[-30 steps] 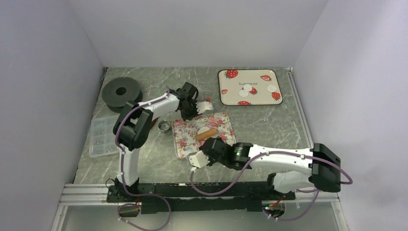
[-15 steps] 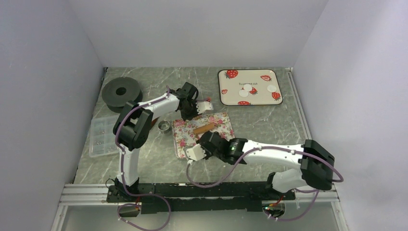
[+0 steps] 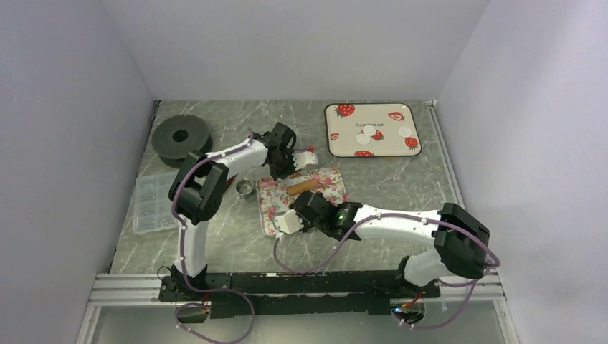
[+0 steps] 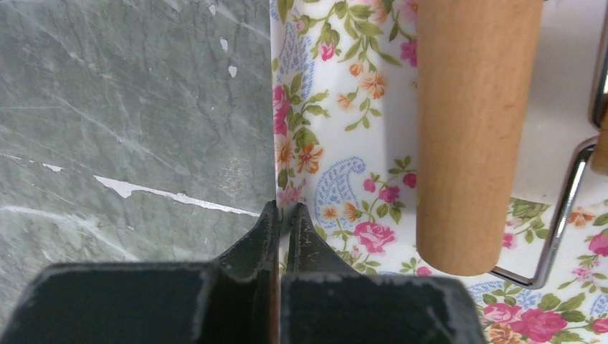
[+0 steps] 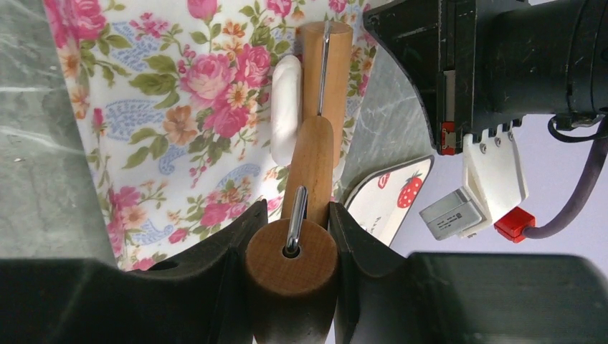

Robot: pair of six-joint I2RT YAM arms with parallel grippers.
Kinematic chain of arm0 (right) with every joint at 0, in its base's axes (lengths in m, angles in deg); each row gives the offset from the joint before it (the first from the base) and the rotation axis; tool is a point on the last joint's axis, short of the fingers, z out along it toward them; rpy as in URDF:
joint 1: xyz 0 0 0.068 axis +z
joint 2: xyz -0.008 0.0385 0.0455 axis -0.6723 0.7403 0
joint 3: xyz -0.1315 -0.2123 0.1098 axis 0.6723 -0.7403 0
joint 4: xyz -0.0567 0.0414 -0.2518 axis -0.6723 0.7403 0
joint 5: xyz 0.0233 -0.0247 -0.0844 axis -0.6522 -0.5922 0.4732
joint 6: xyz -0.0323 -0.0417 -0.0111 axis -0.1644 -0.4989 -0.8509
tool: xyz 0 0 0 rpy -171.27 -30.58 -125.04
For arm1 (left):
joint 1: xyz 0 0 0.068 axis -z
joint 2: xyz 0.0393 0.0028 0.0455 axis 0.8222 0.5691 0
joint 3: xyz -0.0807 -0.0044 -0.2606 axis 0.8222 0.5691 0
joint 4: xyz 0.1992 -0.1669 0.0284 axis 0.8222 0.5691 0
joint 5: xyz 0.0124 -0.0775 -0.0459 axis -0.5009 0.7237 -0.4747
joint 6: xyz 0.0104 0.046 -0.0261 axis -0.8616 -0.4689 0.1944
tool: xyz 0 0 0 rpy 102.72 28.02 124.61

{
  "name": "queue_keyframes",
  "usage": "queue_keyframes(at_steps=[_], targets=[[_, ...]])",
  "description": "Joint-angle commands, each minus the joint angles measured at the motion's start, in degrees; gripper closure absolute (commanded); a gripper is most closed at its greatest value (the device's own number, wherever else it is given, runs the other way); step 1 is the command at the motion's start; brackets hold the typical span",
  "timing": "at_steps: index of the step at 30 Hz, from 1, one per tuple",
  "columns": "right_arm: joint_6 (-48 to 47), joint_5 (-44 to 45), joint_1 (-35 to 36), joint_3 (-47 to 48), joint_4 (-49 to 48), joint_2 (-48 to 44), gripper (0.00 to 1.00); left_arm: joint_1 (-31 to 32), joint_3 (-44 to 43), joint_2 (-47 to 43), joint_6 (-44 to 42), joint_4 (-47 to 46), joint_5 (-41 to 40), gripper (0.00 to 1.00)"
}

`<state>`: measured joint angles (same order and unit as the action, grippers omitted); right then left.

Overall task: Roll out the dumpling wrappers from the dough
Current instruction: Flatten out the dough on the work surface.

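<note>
My right gripper point(image 5: 290, 236) is shut on the wooden handle point(image 5: 290, 266) of a rolling pin. Its roller point(image 5: 326, 64) lies on a floral mat point(image 5: 179, 122), with a white dough piece point(image 5: 285, 107) against its left side. In the top view the right gripper point(image 3: 308, 203) is over the mat point(image 3: 276, 208), with the roller point(image 3: 302, 188) just beyond it. My left gripper point(image 4: 282, 215) is shut on the mat's edge point(image 4: 276, 115); the roller point(image 4: 473, 129) lies to its right. Three white dumpling wrappers point(image 3: 370, 131) lie on the strawberry tray point(image 3: 340, 147).
A small round metal cutter point(image 3: 245, 188) sits left of the mat. A black disc point(image 3: 181, 137) is at the far left, with a clear plastic box point(image 3: 152, 202) in front of it. The strawberry tray is at the back, right of centre, and white walls enclose the table.
My right gripper has pushed the rolling pin away from me and leftward across the mat. The dough seen earlier in the top view is now hidden. The left gripper has not moved.
</note>
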<state>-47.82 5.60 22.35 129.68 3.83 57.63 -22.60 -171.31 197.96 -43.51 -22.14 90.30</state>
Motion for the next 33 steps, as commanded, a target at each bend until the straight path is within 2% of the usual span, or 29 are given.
queue_keyframes(at_steps=[1, 8, 11, 17, 21, 28, 33], targets=[[3.8, -4.3, 2.2, -3.9, 13.6, -0.2, 1.00, 2.1, 4.7, 6.7, -1.3, 5.7, 0.4, 1.00], [12.9, -1.8, 10.9, -5.6, 22.2, -6.8, 1.00, 2.2, 4.4, 6.9, -1.3, 5.7, 0.6, 1.00], [9.7, -1.7, 9.8, -6.8, 19.0, -6.4, 1.00, 2.2, 4.4, 6.9, -1.3, 5.7, 0.5, 1.00], [2.7, -3.5, 4.6, -3.6, 12.7, 0.9, 1.00, 2.2, 4.5, 6.9, -1.3, 5.8, 0.5, 1.00], [4.1, -3.1, 5.3, -3.3, 14.8, 0.3, 1.00, 2.2, 4.4, 6.8, -1.2, 5.8, 0.3, 1.00], [12.6, -1.3, 12.0, -7.3, 22.5, -6.4, 1.00, 2.3, 4.2, 6.9, -1.3, 5.8, 0.2, 1.00], [7.5, -2.2, 8.3, -6.2, 17.4, -3.8, 1.00, 2.3, 4.3, 7.0, -1.3, 5.8, 0.1, 1.00]])
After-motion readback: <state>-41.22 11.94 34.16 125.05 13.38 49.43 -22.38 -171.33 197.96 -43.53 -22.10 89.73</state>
